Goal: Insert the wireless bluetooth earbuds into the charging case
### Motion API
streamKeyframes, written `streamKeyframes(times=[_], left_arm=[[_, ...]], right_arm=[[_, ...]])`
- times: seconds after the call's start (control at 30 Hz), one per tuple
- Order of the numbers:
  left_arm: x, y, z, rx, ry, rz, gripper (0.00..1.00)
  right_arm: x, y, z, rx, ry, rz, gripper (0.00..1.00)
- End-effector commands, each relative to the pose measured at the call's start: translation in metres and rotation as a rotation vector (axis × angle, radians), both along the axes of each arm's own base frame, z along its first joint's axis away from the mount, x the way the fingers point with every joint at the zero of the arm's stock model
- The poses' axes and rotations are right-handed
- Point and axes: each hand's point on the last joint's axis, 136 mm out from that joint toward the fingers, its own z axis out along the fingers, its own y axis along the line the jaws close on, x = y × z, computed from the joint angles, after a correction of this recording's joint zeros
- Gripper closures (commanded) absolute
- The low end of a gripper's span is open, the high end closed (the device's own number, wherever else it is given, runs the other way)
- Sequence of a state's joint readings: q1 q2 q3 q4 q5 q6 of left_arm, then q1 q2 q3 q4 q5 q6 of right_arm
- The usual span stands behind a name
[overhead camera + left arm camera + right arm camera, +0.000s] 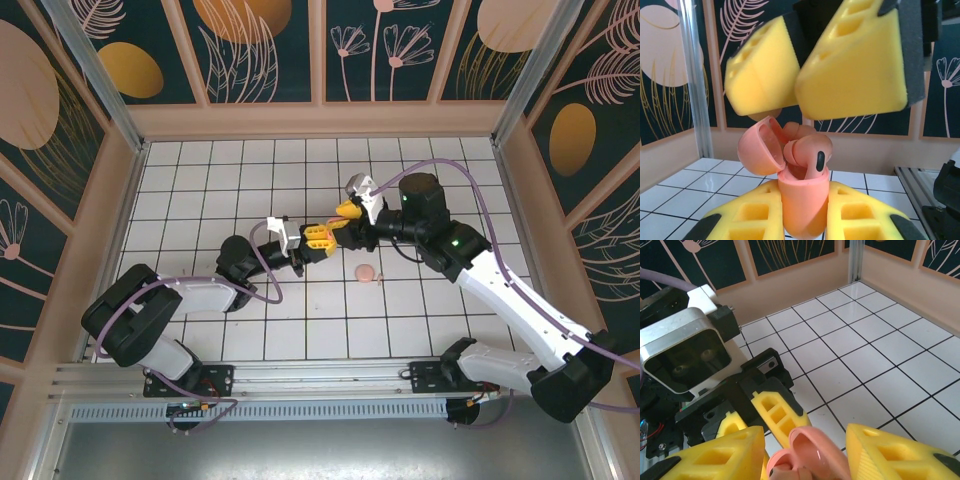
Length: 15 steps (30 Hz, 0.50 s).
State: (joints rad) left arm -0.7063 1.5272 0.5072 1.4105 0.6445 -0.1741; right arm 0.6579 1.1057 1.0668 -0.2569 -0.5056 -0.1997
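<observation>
- Right arm's yellow foam-padded gripper point(792, 102): jaws apart and, as far as I can see, gripping nothing. It hangs at 12 o'clock above the case and is the claw nearer the earbud's top.
- Left arm's yellow foam-padded gripper point(802, 217): jaws clamped on the case body, holding it upright.
- Salmon plastic charging case point(802, 200): mouth faces 12 o'clock, and its round lid point(757, 150) is open toward 10 o'clock.
- Pale pink wireless earbud point(807, 150): stands in the case mouth, long axis roughly 12-to-6, head above the rim. It looks not fully seated, so any push should go toward 6 o'clock.
</observation>
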Motion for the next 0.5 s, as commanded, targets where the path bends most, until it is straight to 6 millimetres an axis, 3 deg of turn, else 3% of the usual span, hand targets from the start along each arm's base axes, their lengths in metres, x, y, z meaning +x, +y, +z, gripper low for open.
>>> streamKeyframes(times=[0.0, 0.47], left_arm=[[-0.008, 0.002, 0.026, -0.055, -0.099, -0.013, 0.86], [-0.003, 0.003, 0.024, -0.062, -0.073, 0.009, 0.85]], right_arm=[[-0.001, -0.001, 0.021, 0.064, -0.044, 0.002, 0.53], [-0.012, -0.002, 0.037, 0.116, -0.048, 0.036, 0.53]])
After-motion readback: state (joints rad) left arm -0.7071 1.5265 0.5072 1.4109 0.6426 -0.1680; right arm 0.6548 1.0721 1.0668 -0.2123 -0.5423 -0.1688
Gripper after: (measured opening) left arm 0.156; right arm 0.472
